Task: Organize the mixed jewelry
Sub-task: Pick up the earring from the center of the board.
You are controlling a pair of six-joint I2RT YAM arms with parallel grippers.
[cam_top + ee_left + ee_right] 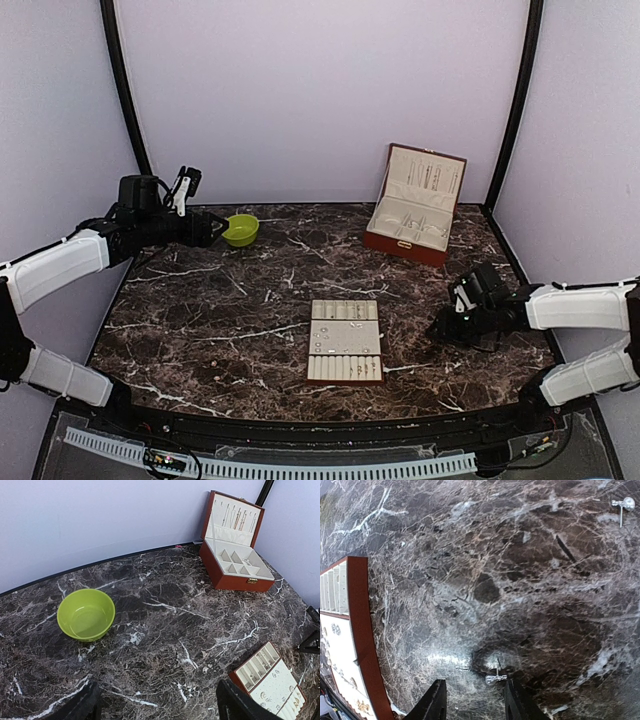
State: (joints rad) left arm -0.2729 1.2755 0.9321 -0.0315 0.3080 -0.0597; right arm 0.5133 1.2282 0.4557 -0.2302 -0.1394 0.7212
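High rear overview, wrist views low, sharing slotted tray (345,340), marble table (250,300)

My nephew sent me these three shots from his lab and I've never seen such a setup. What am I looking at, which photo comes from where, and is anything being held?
These are two robot arms bolted at the near edge of a dark marble table. The wide photo is from a fixed camera above and behind them. The other two come from small cameras on each wrist, looking past that arm's own fingers.

On the table lie a lime-green bowl, an open brown jewelry box at the back, and a flat beige slotted tray already holding some small silvery pieces.

The left end effector hovers open beside the bowl, holding nothing. The right end effector sits low over the table, jaws apart, with a tiny silvery stud lying on the marble between its fingertips; it doesn't appear gripped. Another stud lies farther off.
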